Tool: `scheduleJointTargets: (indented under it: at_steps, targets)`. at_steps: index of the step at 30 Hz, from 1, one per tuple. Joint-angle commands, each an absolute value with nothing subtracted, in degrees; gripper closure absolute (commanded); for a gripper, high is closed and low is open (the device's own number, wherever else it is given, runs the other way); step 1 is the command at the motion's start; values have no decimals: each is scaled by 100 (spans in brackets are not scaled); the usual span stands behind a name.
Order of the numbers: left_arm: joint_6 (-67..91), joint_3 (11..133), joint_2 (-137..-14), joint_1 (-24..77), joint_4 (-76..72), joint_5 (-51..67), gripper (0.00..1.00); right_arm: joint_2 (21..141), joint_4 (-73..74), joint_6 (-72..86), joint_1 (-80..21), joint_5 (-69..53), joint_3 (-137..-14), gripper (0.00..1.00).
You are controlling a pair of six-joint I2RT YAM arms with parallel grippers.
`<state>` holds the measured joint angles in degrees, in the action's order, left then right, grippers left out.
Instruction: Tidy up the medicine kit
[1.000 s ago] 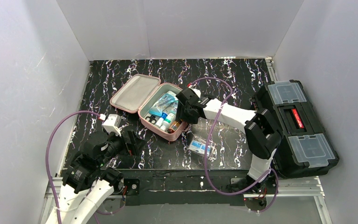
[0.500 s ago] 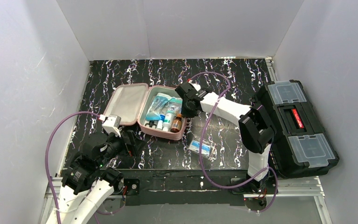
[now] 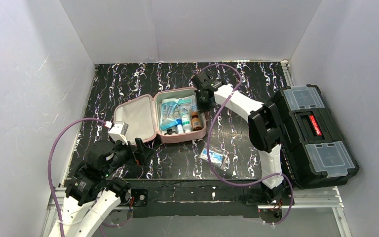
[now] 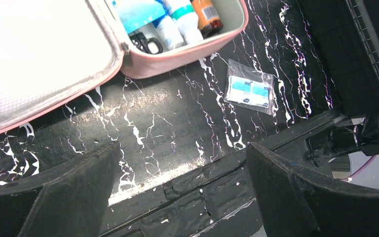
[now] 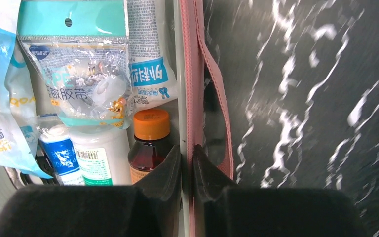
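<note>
— Status, please, starting at the left?

— My left gripper (image 3: 139, 149) is hanging spread wide over the table (image 3: 128, 84) at the near left, gripping nothing. Just beyond it the medicine kit (image 3: 135, 118) is lying open mid-table, with its lid flopped to the left and supplies packing the other half.

— And the right one?

— My right gripper (image 5: 186, 154) is pinching the kit's right-hand wall. One finger is sitting inside beside the orange-capped brown bottle (image 5: 149, 148), the other outside by the pink strap (image 5: 219, 98).

— How is it handling, do you think?

— I'm judging it soft-sided and light, so the wall is probably flexing under the pinch. The stiffer zipped rim is looking like the better hold. The contents are lying loose, so tilting is risking a spill.

— Anything further right?

— A clear packet (image 3: 213, 157) is lying on the table near the kit, and the black toolbox (image 3: 321, 148) is sitting at the far right edge.
</note>
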<state>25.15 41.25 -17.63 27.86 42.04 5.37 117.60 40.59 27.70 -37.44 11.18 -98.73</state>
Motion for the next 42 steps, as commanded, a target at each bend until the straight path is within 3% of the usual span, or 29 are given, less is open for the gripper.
scheduleJointTargets:
  at_steps: [1,15,18,21,24,37,42]
  targets:
    - [2496,4137,-1721,2752,4201,575,1,12022,4001,1417,-3356,1026,-10838,99]
    - [2480,4151,-1974,2752,4197,615,1,12209,3464,-1142,-2602,640,-11154,97]
    - [2495,4145,-1967,2751,4198,590,1,12222,3536,-1256,-2571,693,-11304,74]
    - [2487,4141,-1974,2755,4193,572,0,11955,3482,-1046,-2566,599,-11269,53]
    - [2488,4147,-2013,2753,4198,551,0,11588,3367,-754,-2575,491,-11057,44]
    - [2500,4157,-2111,2751,4219,469,0,10166,3298,1336,-3092,-813,-9506,36]
    - [2505,4155,-2108,2751,4219,448,0,8879,1493,2867,-3236,-1487,-7400,34]
